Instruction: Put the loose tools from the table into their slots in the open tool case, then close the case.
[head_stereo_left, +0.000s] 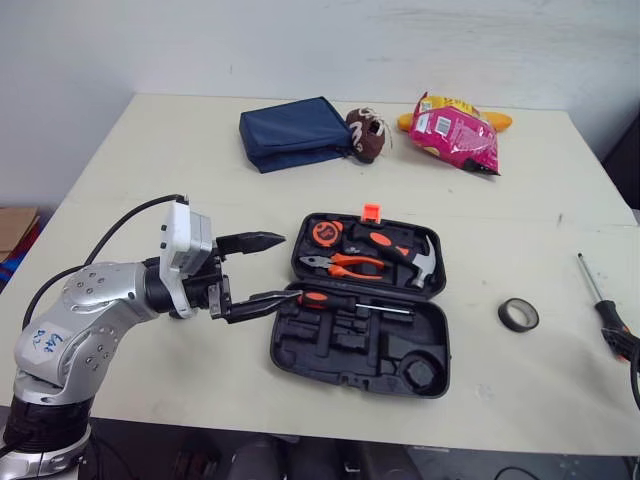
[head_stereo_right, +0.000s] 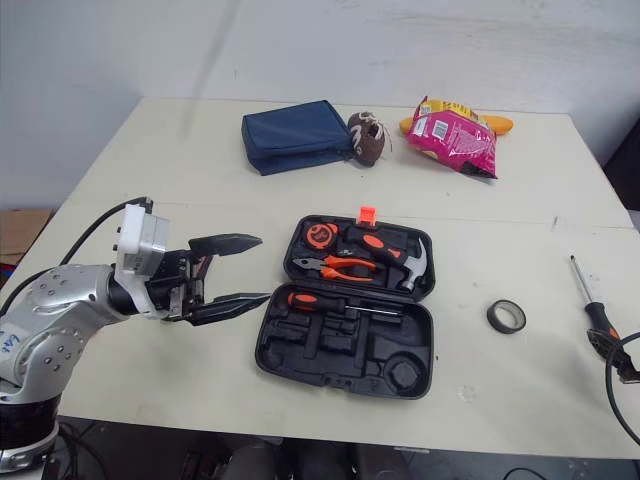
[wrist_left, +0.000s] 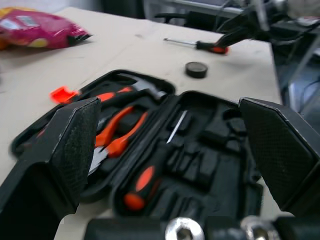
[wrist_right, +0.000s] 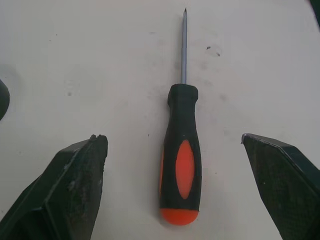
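Ahead of right gripper (wrist_right: 172, 139), loose screwdriver (wrist_right: 181, 165)

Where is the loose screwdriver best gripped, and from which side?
Probably take the screwdriver by its thick black-and-orange handle, from above: it lies flat on the table, and the thin shaft gives little to pinch. The open right gripper has one finger each side of the handle.

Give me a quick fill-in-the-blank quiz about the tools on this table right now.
The loose screwdriver lies on the table to the ___ of the open tool case. The left gripper, beside the case, has its fingers ___. The pliers in the case have ___ handles.
Missing words: right; open; orange.
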